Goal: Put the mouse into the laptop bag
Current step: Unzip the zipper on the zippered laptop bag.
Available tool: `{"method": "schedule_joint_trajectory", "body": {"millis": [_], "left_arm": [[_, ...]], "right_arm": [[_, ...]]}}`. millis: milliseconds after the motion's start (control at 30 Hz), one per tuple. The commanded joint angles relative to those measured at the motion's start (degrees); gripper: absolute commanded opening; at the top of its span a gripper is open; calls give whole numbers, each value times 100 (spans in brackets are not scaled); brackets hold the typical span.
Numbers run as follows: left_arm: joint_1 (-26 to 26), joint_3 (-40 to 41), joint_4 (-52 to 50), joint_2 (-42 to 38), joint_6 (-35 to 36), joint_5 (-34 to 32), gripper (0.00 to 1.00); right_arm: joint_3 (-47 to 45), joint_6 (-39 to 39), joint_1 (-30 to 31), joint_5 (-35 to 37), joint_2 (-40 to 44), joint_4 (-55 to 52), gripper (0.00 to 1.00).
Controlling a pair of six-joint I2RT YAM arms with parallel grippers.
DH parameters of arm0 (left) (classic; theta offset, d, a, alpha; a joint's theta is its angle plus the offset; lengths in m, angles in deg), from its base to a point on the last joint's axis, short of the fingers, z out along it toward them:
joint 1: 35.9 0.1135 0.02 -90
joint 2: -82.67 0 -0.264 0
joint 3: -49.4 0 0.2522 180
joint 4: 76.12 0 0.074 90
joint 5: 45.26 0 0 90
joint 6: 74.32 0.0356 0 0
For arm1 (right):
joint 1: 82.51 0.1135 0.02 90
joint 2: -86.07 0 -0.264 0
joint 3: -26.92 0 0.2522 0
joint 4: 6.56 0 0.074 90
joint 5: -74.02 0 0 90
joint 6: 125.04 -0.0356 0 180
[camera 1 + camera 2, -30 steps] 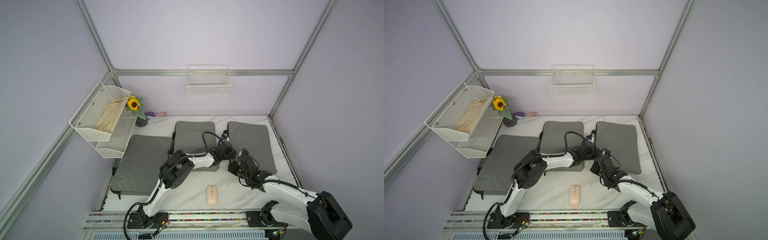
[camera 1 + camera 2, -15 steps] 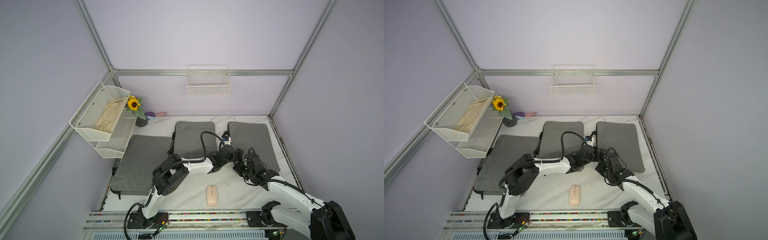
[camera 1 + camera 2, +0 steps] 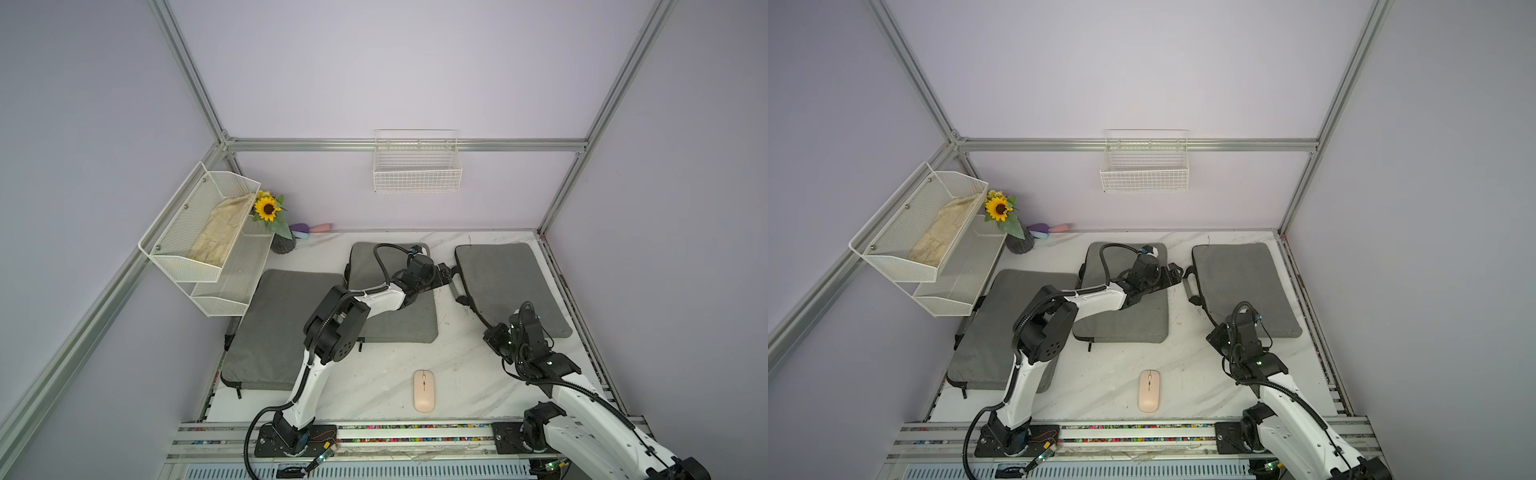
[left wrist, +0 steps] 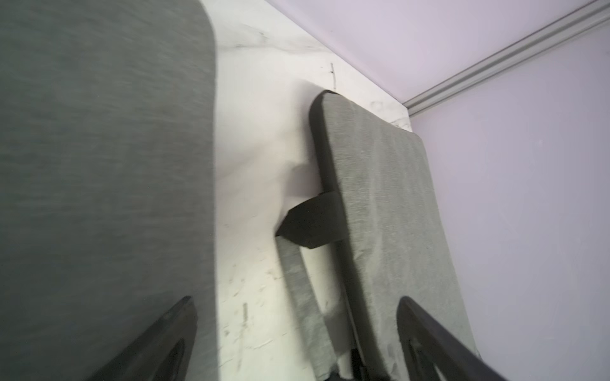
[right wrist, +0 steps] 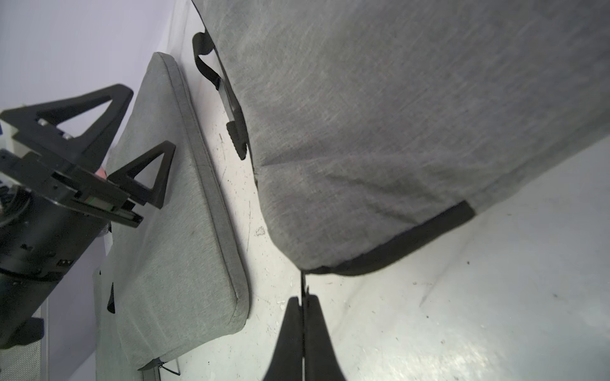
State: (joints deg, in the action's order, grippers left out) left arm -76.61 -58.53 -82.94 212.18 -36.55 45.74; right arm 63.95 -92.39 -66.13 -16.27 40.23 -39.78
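Note:
The beige mouse point(image 3: 424, 390) point(image 3: 1148, 390) lies on the white table near the front edge, apart from both arms. The right-hand grey laptop bag point(image 3: 511, 282) point(image 3: 1246, 282) point(image 4: 379, 198) point(image 5: 396, 132) lies flat at the back right. My left gripper point(image 3: 446, 277) point(image 3: 1177, 272) point(image 4: 297, 316) point(image 5: 148, 117) is open beside the bag's handle point(image 4: 297, 273), which runs between its fingers without being held. My right gripper point(image 3: 492, 332) point(image 3: 1219, 334) point(image 5: 303, 298) is shut on a thin dark zipper pull point(image 5: 303, 285) at the bag's near corner.
Two more grey bags lie on the table, one in the middle point(image 3: 390, 299) point(image 5: 175, 198) under my left arm and a larger one at the left point(image 3: 270, 328). White mesh shelves point(image 3: 208, 232), a sunflower vase point(image 3: 282, 243) and a wall basket point(image 3: 417, 166) are at the back.
My left gripper opened and moved slightly back beside the bag's handle. My right gripper, still shut, drew to the right at the bag's edge, and the bag shifted a little.

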Motion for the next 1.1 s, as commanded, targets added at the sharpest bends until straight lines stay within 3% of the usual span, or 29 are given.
{"method": "schedule_joint_trajectory", "body": {"millis": [0, 233, 367, 433, 533, 567, 733, 833, 1067], "left_arm": [[-39, -1261, -238, 536, 152, 515, 95], [-42, -3053, -849, 1798, 120, 950, 97], [-42, -3483, -863, 2236, 44, 963, 94], [-48, -3610, -692, 2411, -58, 1076, 82], [-135, -3765, -583, 2598, -225, 1225, 46], [-169, -3762, -561, 2605, -235, 1234, 38], [-469, -3261, -400, 2302, -212, 929, 9], [-590, -2648, -111, 1907, -317, 703, 0], [-779, -1388, 488, 1001, -541, 441, 0]], "right_arm": [[54, 1, -4, 23, 60, 101, 0], [-103, -119, -5, 101, 187, 3, 0], [-157, -59, -9, 46, 459, -66, 0], [-218, 41, -9, -70, 492, 13, 0], [-279, 160, -8, -93, 383, 109, 0], [-271, 233, -10, -94, 321, 107, 0], [-423, 241, -7, -325, 14, 454, 0], [-535, 135, -9, -404, -221, 702, 0], [-387, 92, -8, -607, -879, 1008, 0]]}}
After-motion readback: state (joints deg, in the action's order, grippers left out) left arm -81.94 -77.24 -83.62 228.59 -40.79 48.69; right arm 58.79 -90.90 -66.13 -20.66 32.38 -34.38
